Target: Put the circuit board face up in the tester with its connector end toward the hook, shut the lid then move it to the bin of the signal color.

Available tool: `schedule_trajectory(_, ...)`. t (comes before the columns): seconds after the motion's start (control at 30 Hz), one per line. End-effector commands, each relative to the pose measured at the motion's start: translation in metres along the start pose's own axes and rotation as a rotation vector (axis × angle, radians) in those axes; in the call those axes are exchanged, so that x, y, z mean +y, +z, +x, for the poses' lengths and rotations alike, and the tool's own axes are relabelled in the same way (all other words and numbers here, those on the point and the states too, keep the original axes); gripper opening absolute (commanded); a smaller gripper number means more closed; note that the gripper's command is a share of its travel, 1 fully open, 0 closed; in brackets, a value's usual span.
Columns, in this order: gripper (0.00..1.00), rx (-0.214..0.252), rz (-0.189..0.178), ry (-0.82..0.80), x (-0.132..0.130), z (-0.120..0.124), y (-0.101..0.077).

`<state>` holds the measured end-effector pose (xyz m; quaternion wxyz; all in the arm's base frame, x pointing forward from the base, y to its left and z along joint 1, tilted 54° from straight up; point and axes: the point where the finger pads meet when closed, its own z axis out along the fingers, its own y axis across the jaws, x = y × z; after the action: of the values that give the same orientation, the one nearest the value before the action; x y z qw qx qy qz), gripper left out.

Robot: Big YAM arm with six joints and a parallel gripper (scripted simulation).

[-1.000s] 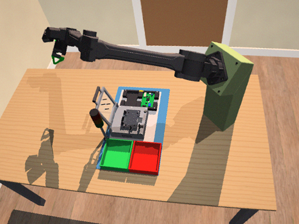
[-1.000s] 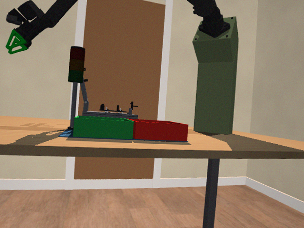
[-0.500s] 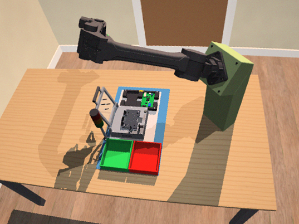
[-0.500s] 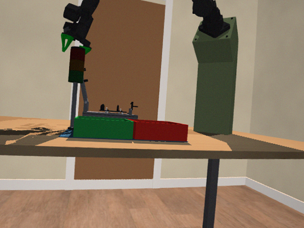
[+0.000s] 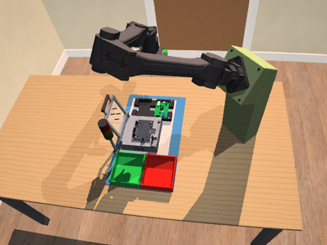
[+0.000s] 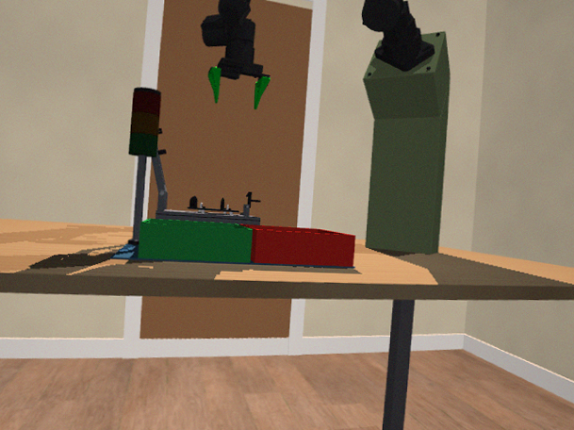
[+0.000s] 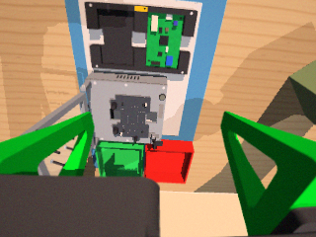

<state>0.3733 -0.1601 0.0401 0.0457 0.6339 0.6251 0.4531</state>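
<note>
The green circuit board (image 5: 161, 107) lies face up in the right pocket of the black tray (image 5: 154, 106); it also shows in the wrist view (image 7: 165, 41), with a white part at its end away from the tester. The grey tester (image 5: 142, 132) stands in front of the tray with its lid (image 5: 114, 112) swung open to the left and its plate bare. The signal tower (image 6: 144, 121) is dark. My gripper (image 6: 237, 92) hangs high above the tester, open and empty, its green fingers framing the wrist view (image 7: 158, 118).
A green bin (image 5: 127, 168) and a red bin (image 5: 158, 172) stand side by side in front of the tester on the blue mat. The latch hook (image 6: 249, 200) rises on the tester's right. The arm's green pedestal (image 5: 249, 95) stands at the table's right.
</note>
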Motion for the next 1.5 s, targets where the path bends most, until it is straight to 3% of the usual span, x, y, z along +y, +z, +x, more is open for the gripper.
schedule_trajectory(0.0, 1.0, -0.011, -0.008, 0.085, -0.004, 0.006, -0.016)
schedule_trajectory(0.07, 1.0, 0.0, -0.002, 0.057, 0.008, 0.011, -0.012)
schedule_trajectory(0.2, 1.0, -0.003, -0.001, 0.068, 0.003, 0.01, -0.013)
schedule_trajectory(0.23, 0.92, 0.002, 0.005, 0.078, -0.003, 0.012, -0.011)
schedule_trajectory(1.47, 0.92, 0.011, 0.016, 0.081, -0.009, 0.012, -0.003)
